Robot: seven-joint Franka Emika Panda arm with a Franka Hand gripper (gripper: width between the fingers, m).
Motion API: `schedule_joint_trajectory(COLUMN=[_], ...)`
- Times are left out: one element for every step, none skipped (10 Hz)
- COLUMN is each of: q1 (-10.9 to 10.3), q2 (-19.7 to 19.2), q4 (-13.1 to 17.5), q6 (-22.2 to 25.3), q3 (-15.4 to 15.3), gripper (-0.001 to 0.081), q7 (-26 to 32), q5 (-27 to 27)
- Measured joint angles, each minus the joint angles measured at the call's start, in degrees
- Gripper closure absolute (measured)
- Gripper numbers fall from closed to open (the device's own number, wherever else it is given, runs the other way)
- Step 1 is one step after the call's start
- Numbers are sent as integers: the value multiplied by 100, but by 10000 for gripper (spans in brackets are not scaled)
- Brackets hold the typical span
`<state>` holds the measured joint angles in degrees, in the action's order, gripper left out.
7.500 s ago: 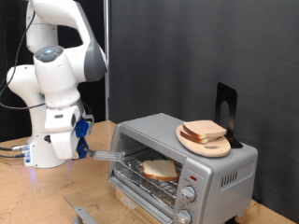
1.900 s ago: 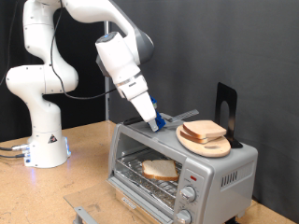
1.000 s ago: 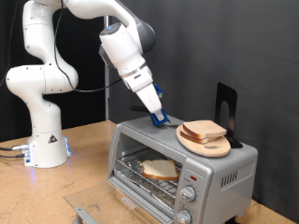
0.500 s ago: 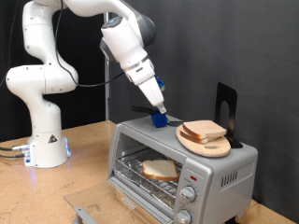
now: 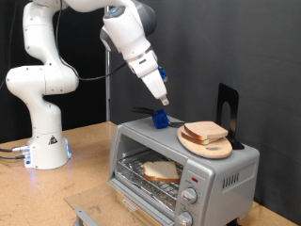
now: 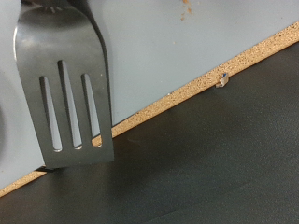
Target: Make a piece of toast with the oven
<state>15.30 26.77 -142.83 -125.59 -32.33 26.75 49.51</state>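
The silver oven [image 5: 230,169] stands on the wooden table at the exterior view's right. A piece of toast [image 5: 162,170] lies on the wire rack inside it. A spatula with a blue handle [image 5: 160,119] lies on the oven's top; its slotted metal blade shows at the left of the wrist view [image 6: 65,93]. My gripper [image 5: 164,98] hangs just above the blue handle, apart from it, open and empty. Its fingers do not show in the wrist view.
A wooden plate [image 5: 218,149] with a stack of bread slices [image 5: 204,131] sits on the oven top, beside a black stand [image 5: 228,111]. Two knobs [image 5: 191,196] are on the oven's front. The robot base [image 5: 47,141] stands at the left.
The gripper carried the spatula from the oven's front up onto its top, let go of it, and has risen a little. The toast has not moved.
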Motion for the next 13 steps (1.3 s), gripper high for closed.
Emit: schedule_joint_trajectory(q1=[-15, -35, -44, -42, -24, 14, 78, 165, 259, 366, 475, 541, 541], q2=[-1, 2, 25, 73, 124, 156, 163, 162, 162, 160, 157, 136, 137], q4=[-32, -49, -47, -40, -20, 13, 58, 108, 161, 227, 308, 387, 367], q6=[-146, -155, -70, 141, 458, 826, 1234, 1618, 2000, 2378, 2734, 2977, 2927], q3=[-21, 11, 156, 395, 684, 982, 1256, 1501, 1725, 1928, 2099, 2160, 2151], gripper=[-2, -2, -2, -2, -2, -2, -2, -2, -2, -2, -2, -2, -2], q7=[51, 150, 327, 486, 581, 608, 627, 676, 740, 811, 890, 948, 948], q5=[140, 340, 634, 839, 935, 945, 893, 788, 598, 312, -67, -290, -204])
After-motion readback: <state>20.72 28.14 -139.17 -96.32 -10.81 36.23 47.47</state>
